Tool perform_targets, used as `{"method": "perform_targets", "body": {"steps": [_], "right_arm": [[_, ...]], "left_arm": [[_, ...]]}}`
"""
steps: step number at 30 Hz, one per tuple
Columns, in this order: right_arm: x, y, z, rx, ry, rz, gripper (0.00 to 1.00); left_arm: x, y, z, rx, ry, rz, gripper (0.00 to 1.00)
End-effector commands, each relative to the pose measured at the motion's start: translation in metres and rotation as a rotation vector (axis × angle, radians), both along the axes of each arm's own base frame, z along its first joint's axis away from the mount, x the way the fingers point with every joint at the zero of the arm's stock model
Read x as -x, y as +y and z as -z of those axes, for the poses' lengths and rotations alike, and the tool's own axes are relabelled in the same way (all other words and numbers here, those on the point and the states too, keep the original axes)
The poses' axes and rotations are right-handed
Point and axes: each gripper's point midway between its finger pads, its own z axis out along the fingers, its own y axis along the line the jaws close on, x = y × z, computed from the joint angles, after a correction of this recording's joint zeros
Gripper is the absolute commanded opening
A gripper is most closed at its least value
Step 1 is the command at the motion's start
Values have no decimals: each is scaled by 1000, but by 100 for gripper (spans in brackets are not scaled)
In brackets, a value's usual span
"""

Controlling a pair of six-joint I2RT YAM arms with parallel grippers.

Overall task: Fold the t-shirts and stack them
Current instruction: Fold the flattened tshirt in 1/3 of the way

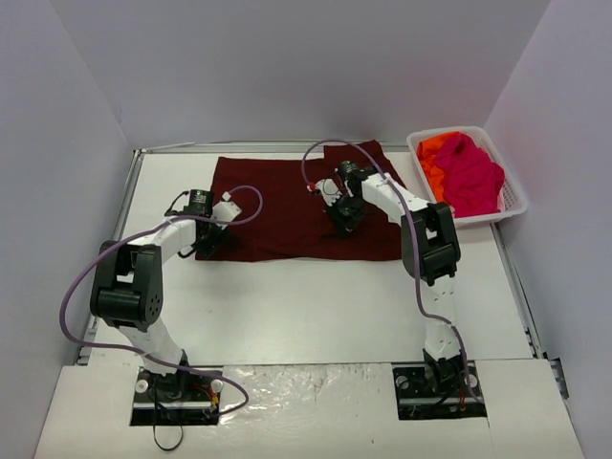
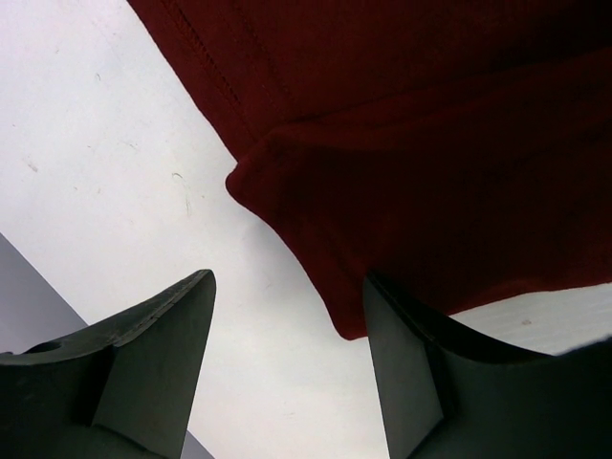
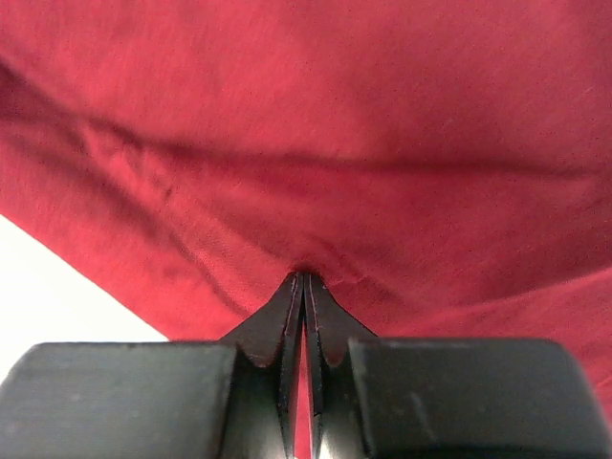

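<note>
A dark maroon t-shirt [image 1: 287, 206] lies flat across the far half of the table. Its near left corner [image 2: 349, 320] shows in the left wrist view as a folded, doubled edge. My left gripper [image 1: 208, 244] hovers at that corner, open [image 2: 287, 277], with one finger over the cloth and the other over bare table. My right gripper [image 1: 341, 225] is down on the middle right of the shirt. It is shut [image 3: 304, 277] and pinches a small ridge of the maroon cloth [image 3: 335, 115] between its tips. A bright pink t-shirt [image 1: 470, 172] and an orange one [image 1: 432, 158] lie bunched in the basket.
A white lattice basket [image 1: 516, 196] stands at the far right corner against the wall. White walls close in the table on the left, back and right. The white table [image 1: 306, 306] runs bare between the shirt and the arm bases.
</note>
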Motion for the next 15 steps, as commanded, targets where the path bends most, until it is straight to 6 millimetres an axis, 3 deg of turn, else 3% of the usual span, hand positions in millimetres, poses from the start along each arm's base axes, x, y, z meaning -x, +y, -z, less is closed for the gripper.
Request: {"method": "perform_targets", "body": {"steps": [1, 5, 6, 7, 9, 10, 13, 14, 15], "right_arm": [[-25, 13, -16, -18, -58, -11, 0], [-70, 28, -33, -50, -169, -13, 0], [-77, 31, -23, -49, -165, -10, 0], [-98, 40, -44, -77, -237, -4, 0], [-116, 46, -47, -84, -277, 19, 0], [-128, 51, -66, -102, -333, 23, 0], [-135, 51, -91, -121, -387, 49, 0], [-129, 48, -86, -115, -365, 55, 0], [-124, 45, -101, -122, -378, 61, 0]], "left_arm": [[1, 2, -2, 16, -11, -21, 62], [3, 4, 0, 6, -6, -30, 62], [4, 5, -1, 1, -6, -33, 62], [5, 5, -1, 2, -4, -36, 62], [7, 6, -2, 0, -6, -44, 62], [7, 7, -3, 1, -7, -45, 62], [9, 7, -7, -2, -12, -49, 62], [9, 8, -8, -1, -15, -52, 62], [9, 8, -9, -2, -18, -51, 62]]}}
